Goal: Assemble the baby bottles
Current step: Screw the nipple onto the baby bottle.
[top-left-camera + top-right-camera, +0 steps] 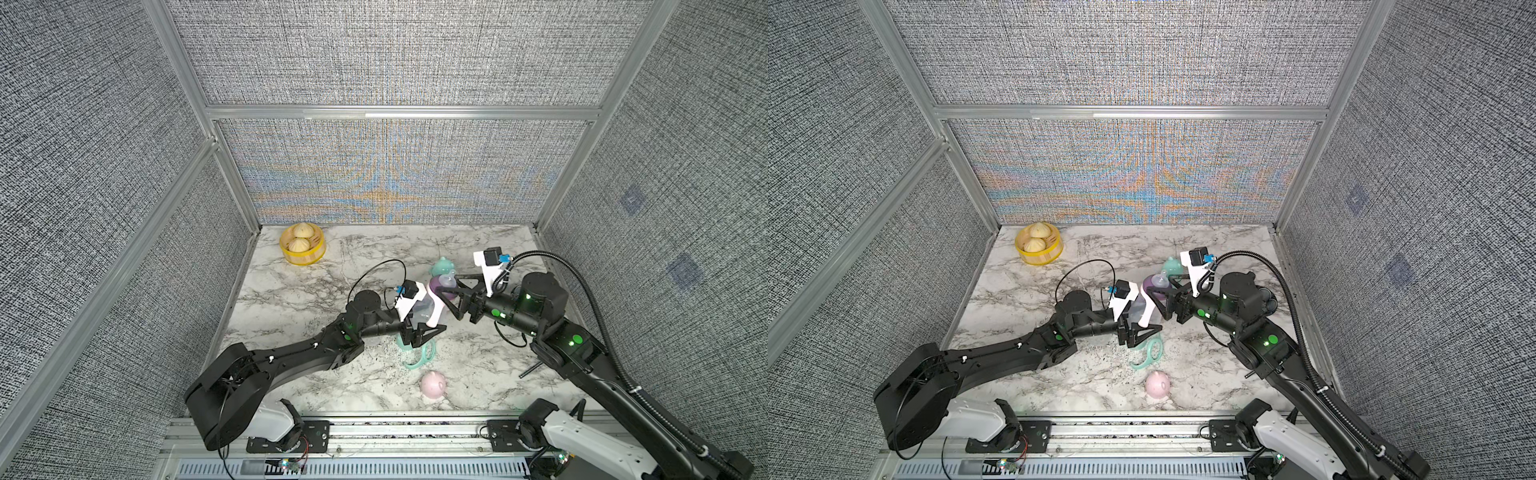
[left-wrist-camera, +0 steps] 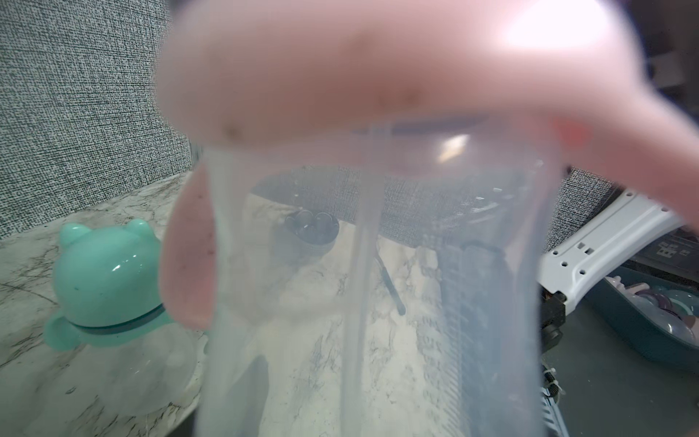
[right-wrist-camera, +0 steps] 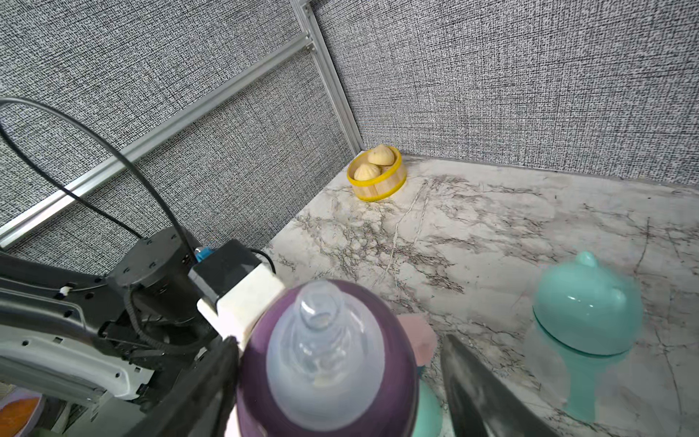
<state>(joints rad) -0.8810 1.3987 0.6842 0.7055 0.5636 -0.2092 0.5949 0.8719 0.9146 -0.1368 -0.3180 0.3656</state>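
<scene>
No legible text; only blurred scale marks (image 2: 459,302) on clear bottle (image 2: 378,321)

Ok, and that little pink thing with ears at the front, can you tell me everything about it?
The pink cap is a small, smooth, shiny dome that looks like plastic, with little rounded ears poking out. It seems to sit dome up, all alone, on the marble table near the front edge, seen in both top views. Nothing touches it.
</scene>
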